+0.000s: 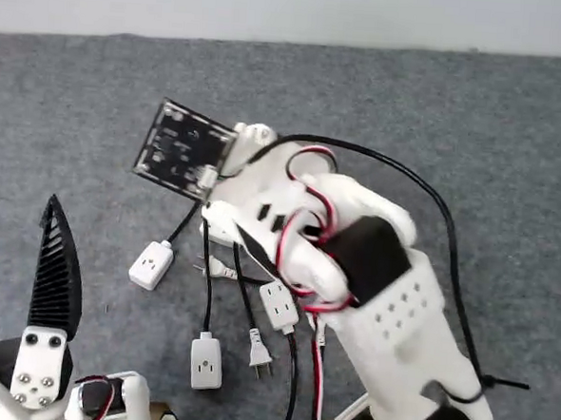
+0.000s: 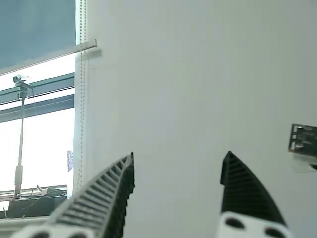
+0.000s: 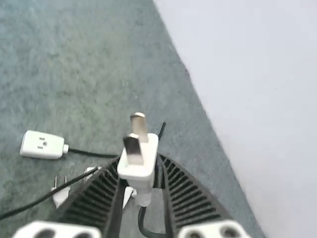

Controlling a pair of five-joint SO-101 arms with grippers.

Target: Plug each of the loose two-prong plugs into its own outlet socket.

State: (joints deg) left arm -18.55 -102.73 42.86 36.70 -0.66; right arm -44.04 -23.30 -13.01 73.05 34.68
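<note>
The grey bench (image 1: pixel 513 139) has a felt-like top, and the white right arm (image 1: pixel 389 302) stretches out across it, well away from its base. The right gripper (image 3: pixel 141 166) is closed narrow around the held plug (image 3: pixel 137 156), a white two-prong plug pinched by its body, with its cord hanging below the fingers. Everything else I place from that held plug. Its prongs point up across the gripper's line, away from the bench.

The left arm (image 1: pixel 23 366) sits well back from the held plug. The left gripper (image 2: pixel 180 163) is spread wide with nothing in it, aimed at the wall rather than the bench.

Three white sockets lie on the bench. The nearest socket (image 3: pixel 42 145) is near the held plug, on the left arm's side, slotted face up, its black cord running back toward the plug. The second socket (image 1: pixel 206 361) and third socket (image 1: pixel 279 305) lie farther from it, toward the arms' bases. A loose plug (image 1: pixel 260 352) lies between those two, and a smaller plug (image 1: pixel 218 268) lies close to the held plug.

As I read it, the prongs point up from the bench while the nearest slots face up and off to one side. The right arm, nearer and already loaded, would have to swing that way and tip the prongs down.
</note>
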